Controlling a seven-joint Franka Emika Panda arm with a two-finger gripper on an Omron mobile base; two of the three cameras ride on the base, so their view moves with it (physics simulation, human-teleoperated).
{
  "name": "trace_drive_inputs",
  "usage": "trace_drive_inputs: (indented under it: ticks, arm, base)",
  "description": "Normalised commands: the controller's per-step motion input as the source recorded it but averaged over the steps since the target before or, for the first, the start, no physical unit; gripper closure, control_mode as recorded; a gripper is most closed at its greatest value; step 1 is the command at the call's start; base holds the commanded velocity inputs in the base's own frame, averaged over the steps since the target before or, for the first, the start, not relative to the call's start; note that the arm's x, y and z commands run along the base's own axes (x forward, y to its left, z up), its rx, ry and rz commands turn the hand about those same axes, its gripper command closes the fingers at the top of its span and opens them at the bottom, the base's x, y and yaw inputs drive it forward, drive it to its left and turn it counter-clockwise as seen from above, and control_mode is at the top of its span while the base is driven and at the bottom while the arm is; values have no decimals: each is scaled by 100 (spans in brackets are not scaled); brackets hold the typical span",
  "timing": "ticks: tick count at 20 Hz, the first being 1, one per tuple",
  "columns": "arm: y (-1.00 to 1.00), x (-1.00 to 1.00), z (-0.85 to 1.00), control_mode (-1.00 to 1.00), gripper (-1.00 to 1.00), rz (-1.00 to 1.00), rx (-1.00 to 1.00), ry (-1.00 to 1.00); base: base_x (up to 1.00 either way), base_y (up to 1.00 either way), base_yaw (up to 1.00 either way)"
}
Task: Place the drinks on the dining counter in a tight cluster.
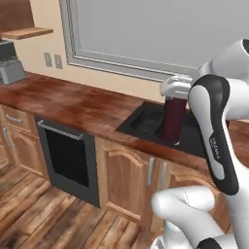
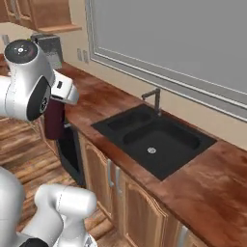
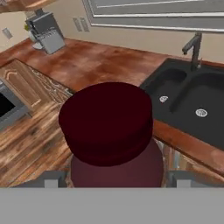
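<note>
Progress on the task is being judged as partial at most: one drink, the tall dark maroon bottle (image 3: 108,131) with its rounded cap, is being carried in the air by the white arm's two-finger gripper (image 1: 176,92), while the dining counter and the other drinks are not being shown from any camera, so how many are already clustered cannot be told. The bottle is being held upright, gripped near its top, with the jaws standing wide around its broad body and clamped on it. In the left base view it is being seen hanging in front of the black double-bowl sink (image 2: 154,137), and in the right base view it is being seen off the front edge of the glossy reddish-brown wooden bench (image 1: 73,104), over the plank floor (image 1: 34,214) and in front of the dark oven door (image 1: 68,160); so it is being judged as resting on nothing. The hand view is being directed down along the cap towards the floor and the bench edge. The arm is being held folded, with its elbow raised high and the forearm reaching forward to the hand at bench height. Transport to the dining counter and setting the bottle down close beside the other drinks are being judged as still left.
</note>
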Motion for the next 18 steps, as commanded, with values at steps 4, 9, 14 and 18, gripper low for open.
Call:
trace_drive_inputs:
  ticks: [4,9,14,18]
  arm:
    - [0,0,0,100,100,0,0,0]
    - [0,0,0,100,100,0,0,0]
    - [0,0,0,100,100,0,0,0]
    - [0,0,0,100,100,0,0,0]
  base:
    - [0,3,100]
    - [0,5,100]
    - [0,11,100]
    - [0,11,100]
